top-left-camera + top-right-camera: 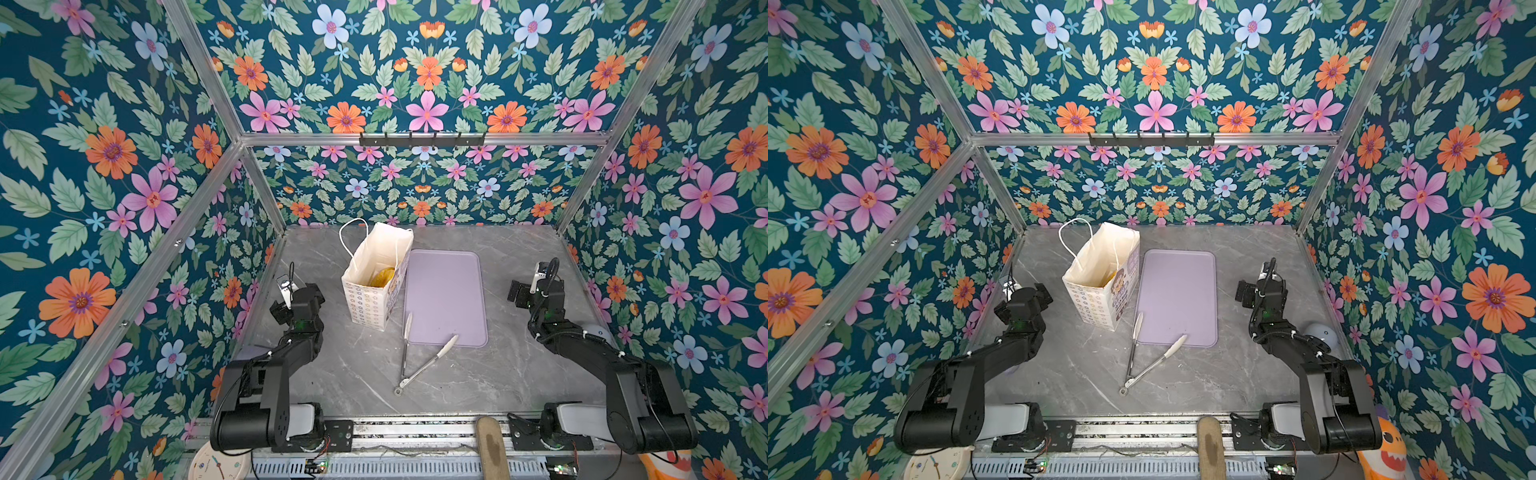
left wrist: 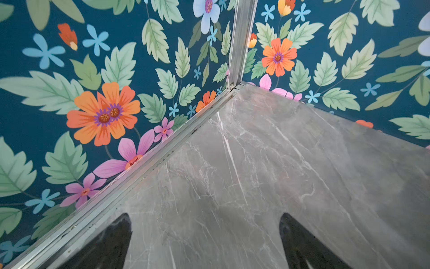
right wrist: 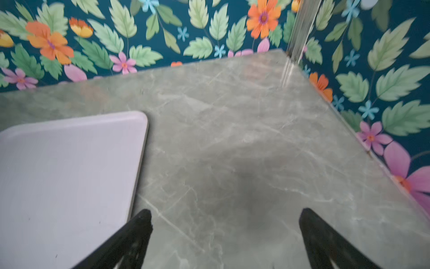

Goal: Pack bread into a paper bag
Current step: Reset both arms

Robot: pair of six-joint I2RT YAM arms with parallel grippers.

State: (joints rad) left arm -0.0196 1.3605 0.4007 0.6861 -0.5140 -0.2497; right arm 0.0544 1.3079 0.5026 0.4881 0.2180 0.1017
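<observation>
Two grippers, both spread wide and both holding nothing, hung over the grey marble table (image 1: 519, 374) as I stood watching. The left gripper (image 2: 204, 216) pointed toward the table's far left corner. Its two black fingers (image 2: 111, 244) were well apart, with only tabletop between them. The right gripper (image 3: 225, 210) was splayed just as broadly over open tabletop, just beside an edge of the lavender tray (image 3: 69, 174), and touched nothing that I could see.

One paper bag (image 1: 374, 299) stood upright and open-mouthed between the left arm (image 1: 291, 353) and the tray. Its near face was printed with rows of small rings, and one white cord handle (image 1: 347, 237) looped up at its left rim. Low against the cream lining inside lay the bread (image 1: 383, 277). One golden-yellow piece showed in a top view; whether more lay beneath it I could not tell.

One tray lay flat just to the right of the bag. One pair of metal tongs (image 1: 409, 361) lay open on the table in front of the tray, hinge toward the robot. One white tip sat beside the tray's near left corner and the other rested over its near edge.
</observation>
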